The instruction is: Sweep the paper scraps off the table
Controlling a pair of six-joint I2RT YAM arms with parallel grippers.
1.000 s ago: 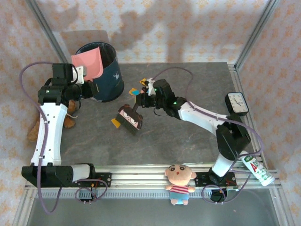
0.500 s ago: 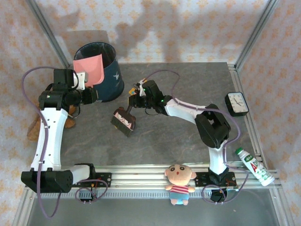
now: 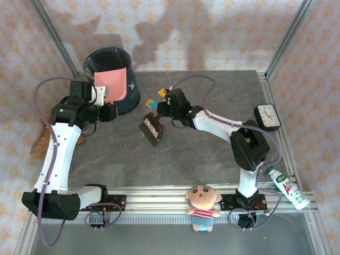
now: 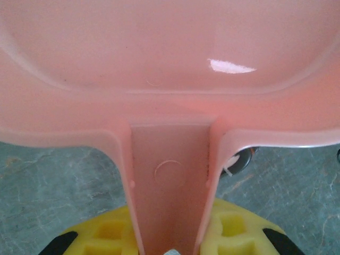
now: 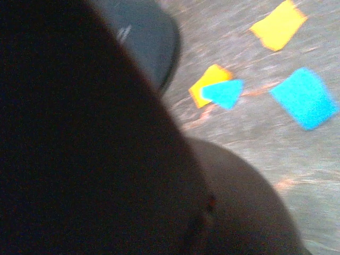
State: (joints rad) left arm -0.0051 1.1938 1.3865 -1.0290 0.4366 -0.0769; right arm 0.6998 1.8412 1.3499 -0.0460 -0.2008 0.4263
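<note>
Yellow, blue paper scraps (image 5: 304,98) — flat on the table (image 3: 212,154).

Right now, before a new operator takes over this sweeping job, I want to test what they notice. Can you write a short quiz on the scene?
1. True or false: the pink dustpan lies flat on the table.
2. Which gripper holds the brush?
3. Fill in: the paper scraps near the brush are orange and ____.
Key: 1 false, the left gripper holds it tilted over the bin. 2 the right gripper. 3 blue.
</note>
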